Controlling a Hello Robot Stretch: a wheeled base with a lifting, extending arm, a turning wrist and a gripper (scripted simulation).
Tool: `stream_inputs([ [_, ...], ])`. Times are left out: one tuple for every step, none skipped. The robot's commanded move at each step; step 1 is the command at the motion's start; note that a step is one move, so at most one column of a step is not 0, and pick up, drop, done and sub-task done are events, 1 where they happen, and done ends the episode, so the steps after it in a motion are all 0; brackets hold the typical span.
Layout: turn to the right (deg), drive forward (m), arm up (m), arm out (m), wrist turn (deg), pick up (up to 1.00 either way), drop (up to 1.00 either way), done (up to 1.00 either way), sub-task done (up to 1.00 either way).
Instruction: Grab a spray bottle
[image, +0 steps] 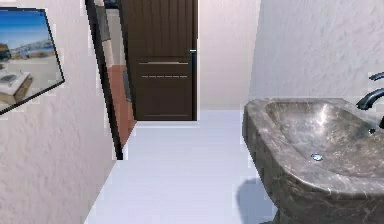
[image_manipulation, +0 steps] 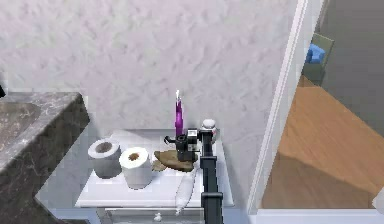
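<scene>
We see a slim purple thing (image_manipulation: 178, 112), upright with a pale pink tip, standing toward the back of the white counter (image_manipulation: 110, 192), just right of 2 toilet rolls (image_manipulation: 135, 165). The end effector (image_manipulation: 175, 150) sits just below it. We cannot tell how its fingers stand, nor whether it holds anything. The counter's right edge lies near a white door frame (image_manipulation: 280, 110). Ahead, pale floor (image: 180, 170) runs open between the left wall and a stone sink (image: 300, 150) to a dark door (image: 163, 60).
</scene>
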Motion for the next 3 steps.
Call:
stream_inputs([
  [0.0,0.0,0.0,0.0,0.0,1.0,0.0,0.0,0.0],
  [0.0,0.0,0.1,0.0,0.0,0.0,0.0,0.0,0.0],
  [0.0,0.0,0.0,0.0,0.0,0.0,0.0,1.0,0.0],
])
